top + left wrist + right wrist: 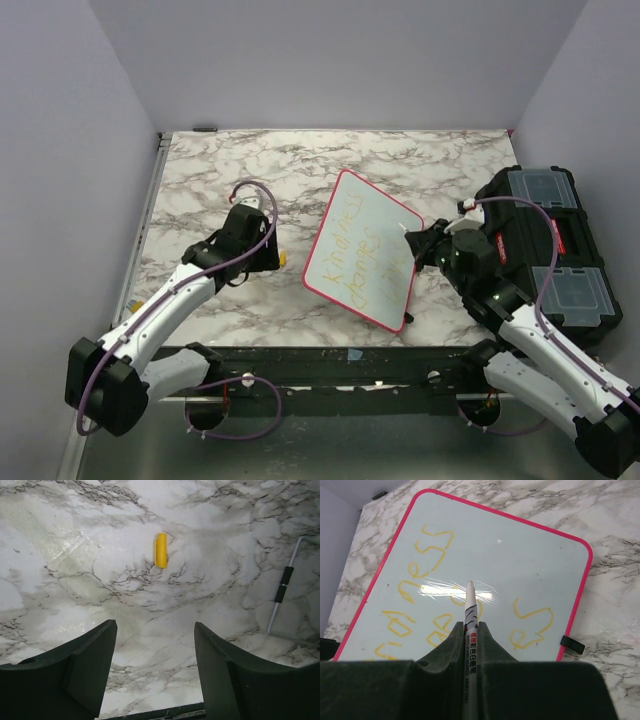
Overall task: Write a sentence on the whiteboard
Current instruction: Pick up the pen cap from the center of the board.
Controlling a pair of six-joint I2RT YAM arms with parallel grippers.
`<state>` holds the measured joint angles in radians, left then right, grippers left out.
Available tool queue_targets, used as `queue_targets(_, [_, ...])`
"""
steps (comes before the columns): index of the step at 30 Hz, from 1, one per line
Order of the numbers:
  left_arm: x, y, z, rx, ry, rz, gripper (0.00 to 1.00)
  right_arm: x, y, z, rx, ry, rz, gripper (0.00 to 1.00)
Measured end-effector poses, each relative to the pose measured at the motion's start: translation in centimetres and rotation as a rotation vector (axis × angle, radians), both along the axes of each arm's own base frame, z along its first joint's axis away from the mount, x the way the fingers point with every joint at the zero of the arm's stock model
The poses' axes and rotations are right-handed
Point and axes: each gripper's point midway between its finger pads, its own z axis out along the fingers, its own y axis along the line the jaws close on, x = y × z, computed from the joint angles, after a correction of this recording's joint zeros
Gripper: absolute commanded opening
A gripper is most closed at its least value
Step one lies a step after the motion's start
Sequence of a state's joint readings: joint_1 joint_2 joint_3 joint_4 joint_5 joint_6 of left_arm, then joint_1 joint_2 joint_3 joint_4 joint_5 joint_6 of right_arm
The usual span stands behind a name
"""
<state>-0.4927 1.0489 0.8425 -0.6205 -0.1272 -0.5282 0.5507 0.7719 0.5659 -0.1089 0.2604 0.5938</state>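
nearest me, my right gripper (pixel 470 628) is clamped on a white marker (pixel 469 597) that sticks out forward between its fingers, tip over the middle of the whiteboard (pixel 520 555); i cannot tell whether the tip touches. the board lies flat and skewed at mid-table, its pink frame just ahead of that gripper. the sentence (pixel 434 555) runs in three faint yellow lines. to write well i'd press lightly and make slow, short strokes, since nothing pins the board and it could slide. my left gripper (pixel 155 627) hangs with its jaws apart and empty above a small yellow cap (pixel 160 550). beneath is a glossy grey-veined marble table (pixel 200 170), a black toolbox (pixel 545 230) on its right, and plain lilac walls (pixel 350 60) beyond
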Motion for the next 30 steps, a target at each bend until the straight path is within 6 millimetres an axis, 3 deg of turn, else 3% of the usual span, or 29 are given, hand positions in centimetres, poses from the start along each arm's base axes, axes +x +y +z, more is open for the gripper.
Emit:
queue_targets(6, [1.1,-0.4,-3.8,0.05,0.081,0.01,0.57,0.0,0.4,1.0,0.017,-0.016,0.02,0.01])
queue_targets(14, [2.9,-1.3,-7.4,0.093,0.153,0.002,0.5,-0.1,0.5,0.9,0.015,-0.011,0.026,0.01])
queue_targets(27, [5.4,-2.7,-10.3,0.134,0.199,-0.024,0.37,-0.3,0.6,0.7,0.005,-0.004,0.039,0.01])
queue_targets(30, [5.3,-2.6,-11.4,0.147,0.223,-0.027,0.27,-0.3,0.7,0.7,0.006,-0.002,0.045,0.01])
